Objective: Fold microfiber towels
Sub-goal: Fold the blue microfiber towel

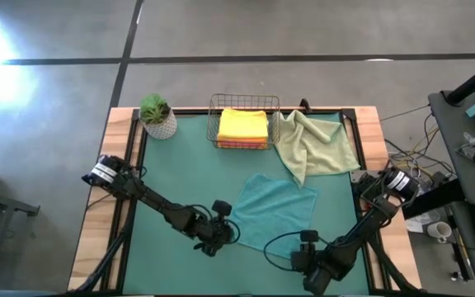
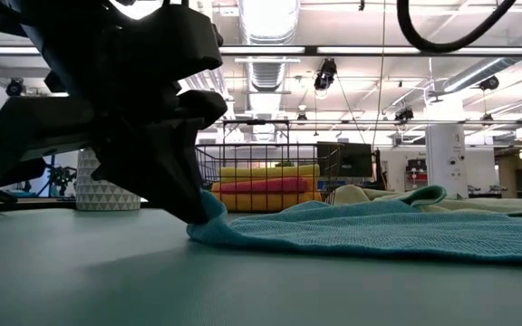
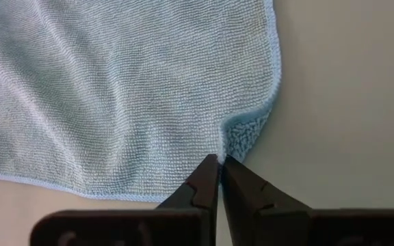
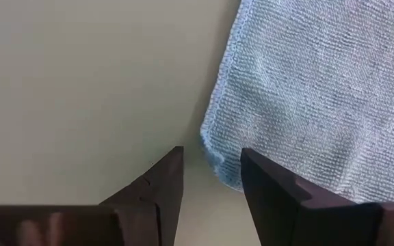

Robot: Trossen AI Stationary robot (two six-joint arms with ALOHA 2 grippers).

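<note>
Closest to my low camera, the left end effector (image 2: 198, 213) was pinched shut on the corner of the soft teal microfiber towel (image 1: 277, 211), which lay spread on the green worktop mat (image 1: 180, 177) near the middle front. I saw the right end effector (image 4: 211, 179) with its fingers apart, set just at that towel's near corner, gripping nothing. Behind the teal cloth, a crumpled pale sage green towel (image 1: 312, 144) sprawled beside the dark wire basket (image 1: 243, 121), which held a folded yellow towel (image 1: 243, 124) on top of an orange one (image 1: 242, 144). A small potted plant in a white patterned pot (image 1: 157, 116) stood at the far left corner.
</note>
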